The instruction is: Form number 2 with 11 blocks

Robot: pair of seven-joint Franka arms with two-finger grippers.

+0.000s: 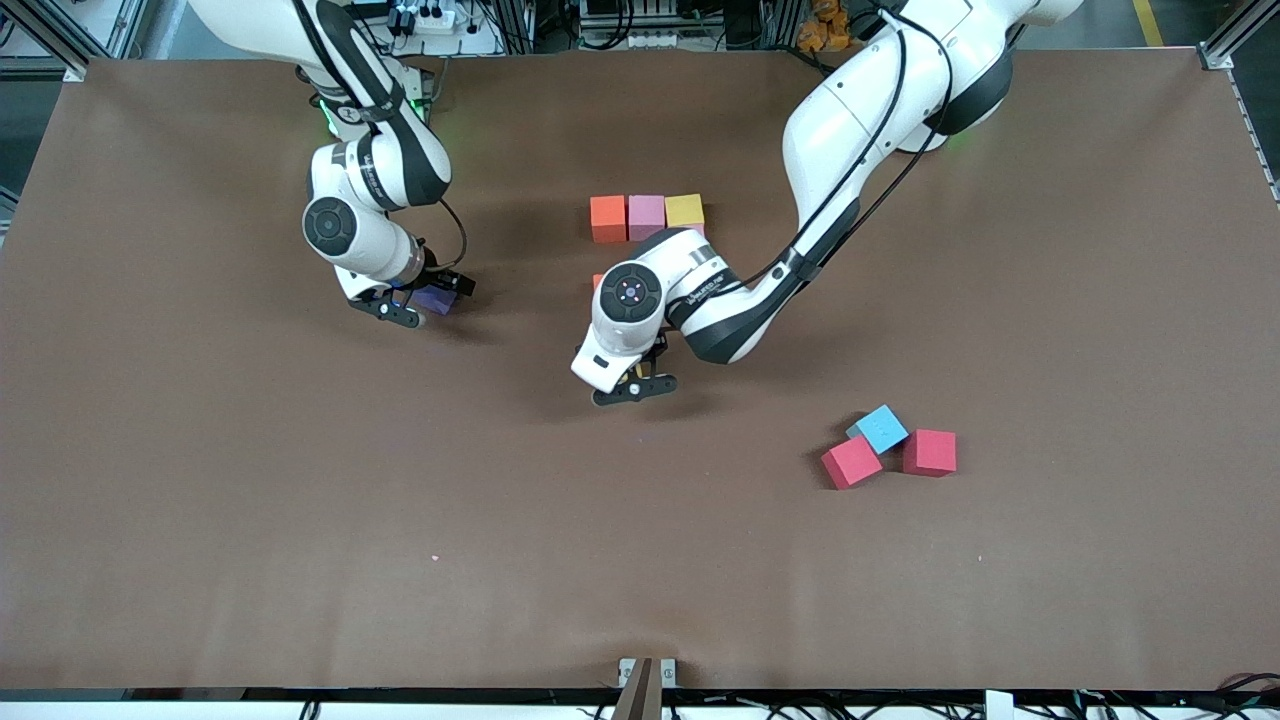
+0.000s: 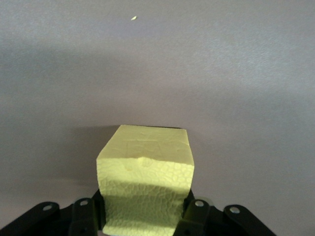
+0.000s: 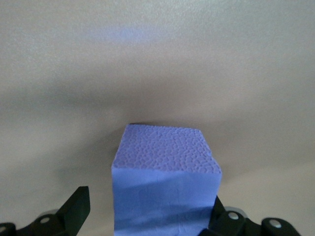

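My left gripper (image 1: pixel 638 386) is shut on a yellow block (image 2: pixel 145 167), low over the table's middle; the hand hides that block in the front view. Its fingers (image 2: pixel 197 216) press both sides. My right gripper (image 1: pixel 425 302) stands open around a purple block (image 1: pixel 438 299) on the table toward the right arm's end. In the right wrist view the purple block (image 3: pixel 167 152) sits between the fingers (image 3: pixel 76 206), with a gap at one side. An orange block (image 1: pixel 608 218), a pink block (image 1: pixel 647 216) and a yellow block (image 1: pixel 685 211) form a row, farther from the front camera than the left gripper.
A light blue block (image 1: pixel 879 428) lies between two crimson cubes (image 1: pixel 851 461) (image 1: pixel 929 452), nearer the front camera toward the left arm's end. A sliver of orange (image 1: pixel 597 282) shows beside the left wrist, which covers the area under the row.
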